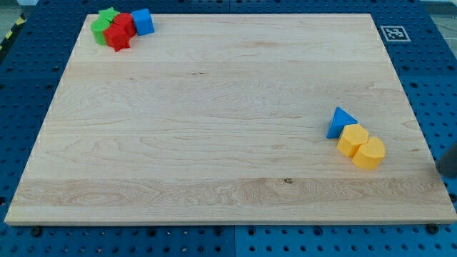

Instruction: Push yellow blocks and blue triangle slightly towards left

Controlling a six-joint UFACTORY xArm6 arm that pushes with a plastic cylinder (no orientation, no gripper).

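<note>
Board (214, 143) is light wood, sitting on a blue perforated table (28, 64); it holds two clusters, well apart.

Near cluster, view's lower right: yellow cylinder (369, 153) lowest, touching a yellow block (353, 139) that looks hexagonal, though the shape is hard to make out from this angle. Blue triangle (341, 121) sits just above and left of that, touching it. All three form a short diagonal line running up-left.

Rod: only a dark blurred stub (448, 160) shows at the view's right edge, off the board, to the right of the yellow cylinder and apart from it. Can't tell whether that's my tip or a higher part of the rod; the very end isn't clearly visible. No jaws on this rig, so nothing is clamped or held.

Only the far cluster lies left of the yellow/blue group.

Far cluster, view's top left corner: green block (103, 26), red blocks (118, 31), blue cube (143, 21), all bunched and touching.

Black-and-white marker tag (394, 33) lies off the board's top right corner.
</note>
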